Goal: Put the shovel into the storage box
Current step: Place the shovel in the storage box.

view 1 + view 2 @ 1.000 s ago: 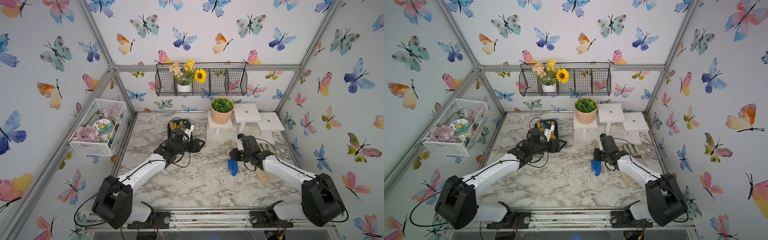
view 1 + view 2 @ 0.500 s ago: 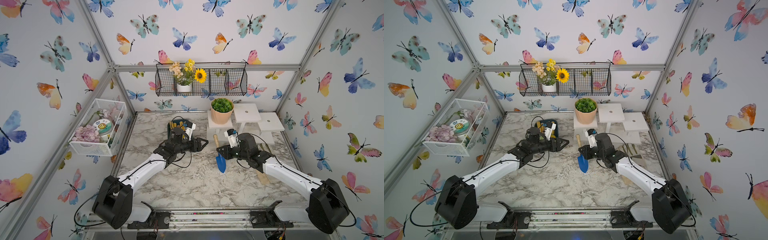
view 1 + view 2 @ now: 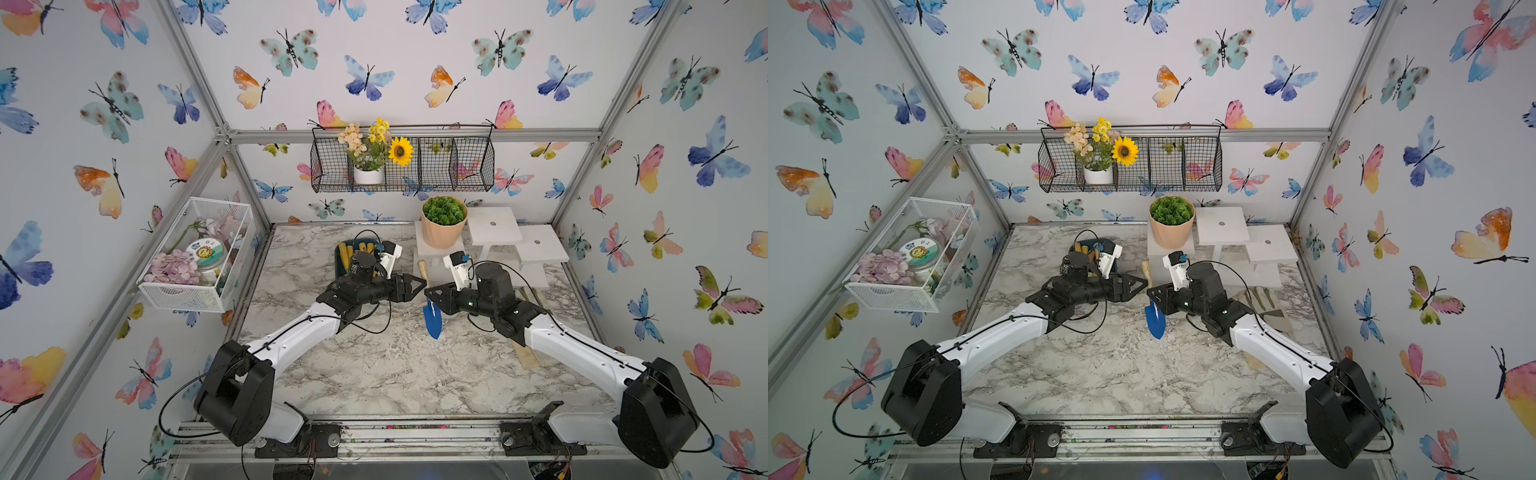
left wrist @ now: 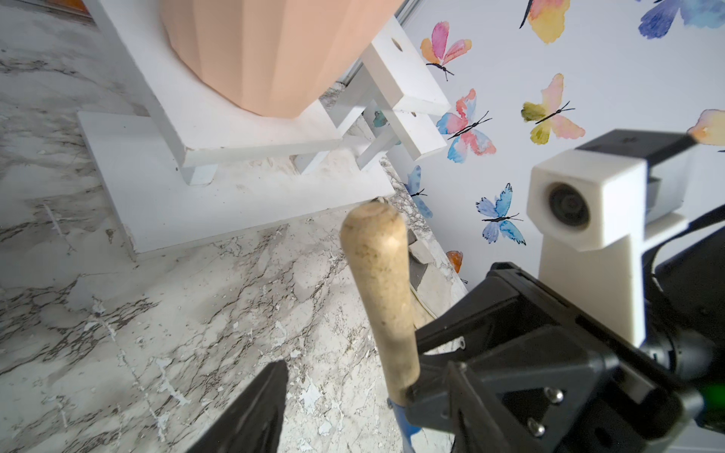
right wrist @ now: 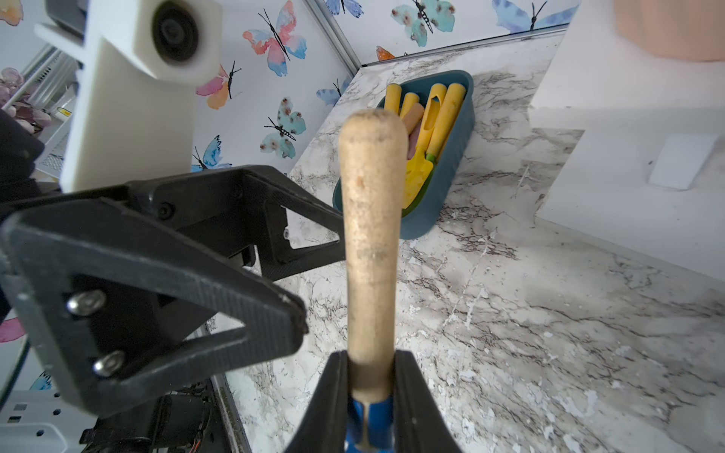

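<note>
Presumably handover step | storage box (image 5: pixel 451 184) sat rear-left on counter (image 3: pixel 374 374) | left end effector (image 3: pixel 420 284) gaped wide beside handle (image 4: pixel 376 274) | shovel (image 3: pixel 432 322) hung blade-down, clamped in right end effector (image 3: pixel 430 293) | next likely needed left closing on handle

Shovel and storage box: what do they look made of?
The shovel has a handle that looks like bare wood: matte, pale tan, grain and dirt specks. Its blade looks like blue-painted metal, going by the split collar; plastic can't be excluded. The storage box is likely moulded plastic: dark teal, smooth, slight sheen, rounded corners.
</note>
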Tool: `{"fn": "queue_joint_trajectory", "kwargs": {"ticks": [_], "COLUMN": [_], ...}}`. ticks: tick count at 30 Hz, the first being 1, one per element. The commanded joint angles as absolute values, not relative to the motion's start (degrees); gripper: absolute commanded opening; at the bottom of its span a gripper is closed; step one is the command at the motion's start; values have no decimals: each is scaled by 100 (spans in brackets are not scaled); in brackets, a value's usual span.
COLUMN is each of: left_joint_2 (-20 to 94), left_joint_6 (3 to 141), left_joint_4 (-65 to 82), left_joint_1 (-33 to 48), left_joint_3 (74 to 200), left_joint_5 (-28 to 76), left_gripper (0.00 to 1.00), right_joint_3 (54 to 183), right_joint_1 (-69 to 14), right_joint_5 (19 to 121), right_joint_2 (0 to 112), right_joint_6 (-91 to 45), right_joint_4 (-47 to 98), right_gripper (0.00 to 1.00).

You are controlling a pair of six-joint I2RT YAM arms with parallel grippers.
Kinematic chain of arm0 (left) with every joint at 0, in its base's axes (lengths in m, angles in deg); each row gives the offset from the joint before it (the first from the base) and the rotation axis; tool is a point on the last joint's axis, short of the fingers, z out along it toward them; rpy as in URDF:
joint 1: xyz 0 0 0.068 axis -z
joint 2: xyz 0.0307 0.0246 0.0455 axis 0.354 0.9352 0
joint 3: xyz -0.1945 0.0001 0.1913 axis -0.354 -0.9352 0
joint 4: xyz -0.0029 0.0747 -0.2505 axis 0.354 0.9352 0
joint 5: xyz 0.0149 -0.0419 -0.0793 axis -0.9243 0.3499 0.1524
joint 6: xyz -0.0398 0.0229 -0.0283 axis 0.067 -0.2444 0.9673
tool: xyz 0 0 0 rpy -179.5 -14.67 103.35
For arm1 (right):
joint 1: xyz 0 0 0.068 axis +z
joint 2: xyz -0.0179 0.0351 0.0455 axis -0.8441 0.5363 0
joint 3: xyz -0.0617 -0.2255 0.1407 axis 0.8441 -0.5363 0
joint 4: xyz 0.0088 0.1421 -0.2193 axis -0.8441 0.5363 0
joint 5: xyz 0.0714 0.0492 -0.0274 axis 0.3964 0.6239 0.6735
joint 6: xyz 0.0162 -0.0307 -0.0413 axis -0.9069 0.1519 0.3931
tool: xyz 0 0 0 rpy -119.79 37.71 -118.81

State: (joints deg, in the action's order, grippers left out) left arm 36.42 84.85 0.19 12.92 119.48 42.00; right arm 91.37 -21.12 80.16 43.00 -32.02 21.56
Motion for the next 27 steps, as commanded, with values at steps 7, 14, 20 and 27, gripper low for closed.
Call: {"fn": "queue_joint_trajectory", "kwargs": {"ticks": [7,14,20,27], "left_joint_2": [3941,3977,3991,3896], "left_joint_6": [8601,8641,8702,8614], "left_joint_4": [-369,-410,-392,212], "left_joint_1": [1380,1390,1373,1075], "left_joint_3": [12264,12248,12247,12327], "left_joint_5": [4486,4508,4505,4359], "left_gripper": [60,37,4,0], "right_joint_3": [9240,9206,9188,9164], "right_joint_1": [-2031,-2018,-2013,-2021], "right_joint_5": [8222,8231,8127,7627], "right_joint_2": [4220,4251,4286,4202], "right_joint_6": [-3330,-3342,-3315,-3185], "right_joint_4": [1775,1744,1817,2171], "right_gripper": [10,12,23,40]}}
